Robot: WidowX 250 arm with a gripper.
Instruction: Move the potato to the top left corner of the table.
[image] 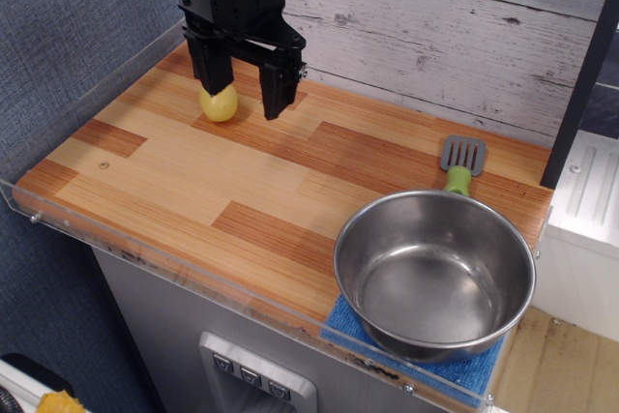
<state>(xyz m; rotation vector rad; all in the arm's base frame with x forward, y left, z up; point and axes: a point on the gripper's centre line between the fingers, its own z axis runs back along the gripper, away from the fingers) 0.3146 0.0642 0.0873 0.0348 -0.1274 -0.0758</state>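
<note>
The potato [220, 103], a small pale-yellow oval lump, lies on the wood-plank table [193, 181] near its far left corner. My black gripper [244, 94] is open and empty, raised above the table just right of the potato. Its left finger [215, 67] stands in front of the potato's top; its right finger [276, 89] hangs further right. The potato rests free on the table.
A large steel pot [435, 273] sits on a blue cloth [353, 331] at the front right. A spatula with a green handle and grey head [460, 163] lies behind the pot. A clear acrylic rim [145, 258] edges the table. A grey-white plank wall [435, 36] stands behind.
</note>
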